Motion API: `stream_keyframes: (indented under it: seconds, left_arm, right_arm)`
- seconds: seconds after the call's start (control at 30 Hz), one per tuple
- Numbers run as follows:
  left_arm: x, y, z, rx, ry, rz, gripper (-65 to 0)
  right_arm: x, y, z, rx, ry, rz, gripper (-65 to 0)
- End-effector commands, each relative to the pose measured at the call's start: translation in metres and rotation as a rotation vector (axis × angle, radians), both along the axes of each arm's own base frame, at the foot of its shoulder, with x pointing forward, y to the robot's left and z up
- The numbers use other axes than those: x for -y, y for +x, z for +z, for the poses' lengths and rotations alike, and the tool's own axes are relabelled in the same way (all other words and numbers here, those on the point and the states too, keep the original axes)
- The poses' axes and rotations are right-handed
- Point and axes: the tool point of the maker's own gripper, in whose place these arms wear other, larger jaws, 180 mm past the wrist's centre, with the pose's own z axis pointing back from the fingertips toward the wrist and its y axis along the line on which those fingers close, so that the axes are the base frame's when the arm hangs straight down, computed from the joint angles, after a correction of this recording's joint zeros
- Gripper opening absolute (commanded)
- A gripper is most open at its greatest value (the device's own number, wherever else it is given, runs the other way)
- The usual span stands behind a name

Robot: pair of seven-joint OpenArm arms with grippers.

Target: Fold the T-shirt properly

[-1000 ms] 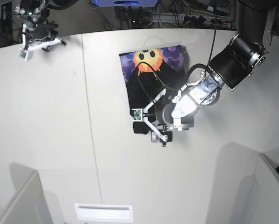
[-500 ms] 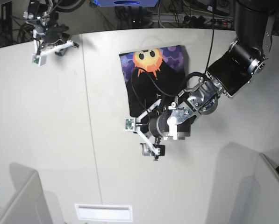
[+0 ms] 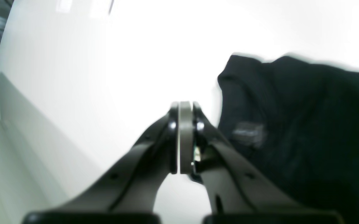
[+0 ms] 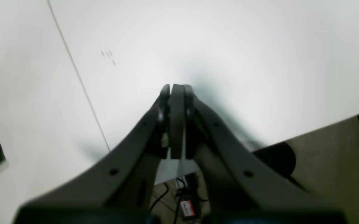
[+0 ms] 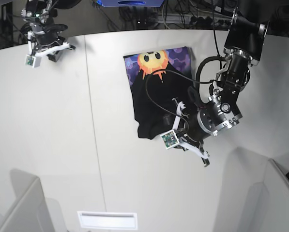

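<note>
Going left to right in the base view: our right gripper is parked way up at the far-left corner of the tabletop, well apart from everything. Compared with a second ago it's only shuffled around a bit up there. In its wrist view the fingers are pressed together with nothing between them, just bare tabletop beyond.

Middle of the scene is the T-shirt, lying as a folded packet, roughly rectangular, with the orange-yellow sun face on purple showing along the far edge and plain black over the rest. The near-left corner looks a little lumpy and rounded rather than crisp.

Right of that, our left gripper is the thing that changed. A second ago it was sitting over the near edge of the shirt; now it's swung off to the near-right and hangs just beside that edge, over bare tabletop. In its wrist view the fingers are closed together and empty, with the black cloth off to one side. We'd guess that means the last fold is laid down and we're about done, maybe bar a tidy-up of that corner.

No containers anywhere that we can see, so nothing to report there.
</note>
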Motion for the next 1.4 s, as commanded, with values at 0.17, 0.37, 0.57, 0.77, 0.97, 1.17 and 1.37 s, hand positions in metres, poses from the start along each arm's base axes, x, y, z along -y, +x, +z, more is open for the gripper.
stream_keyframes:
  seconds: [0.17, 0.37, 0.57, 0.77, 0.97, 1.17, 1.37]
  left_arm:
    - [-0.027, -0.021, 0.010, 0.080, -0.171, 0.032, -65.0]
    - [-0.031, -0.080, 0.000, 0.090, -0.391, -0.054, -65.0]
    - [-0.052, -0.117, -0.017, 0.044, -0.452, 0.009, -65.0]
    - [-0.063, -0.155, -0.031, -0.016, -0.501, 0.054, -65.0]
    - [-0.073, -0.198, -0.068, -0.146, -0.552, 0.120, -65.0]
    - [-0.089, -0.247, -0.109, -0.298, -0.570, 0.215, -65.0]
    - [-0.103, -0.294, -0.136, -0.403, -0.576, 0.286, -65.0]
  right_arm:
    - [-0.007, 0.009, 0.024, 0.139, -0.040, 0.171, -65.0]
    - [-0.004, -0.005, 0.024, 0.129, -0.063, 0.217, -65.0]
    - [0.001, -0.022, 0.032, 0.117, -0.097, 0.250, -65.0]
    - [-0.002, -0.046, 0.036, 0.067, -0.107, 0.293, -65.0]
    - [-0.002, -0.090, 0.025, -0.056, -0.087, 0.300, -65.0]
    - [-0.004, -0.132, 0.005, -0.270, -0.048, 0.321, -65.0]
    - [-0.007, -0.163, -0.006, -0.443, -0.011, 0.333, -65.0]
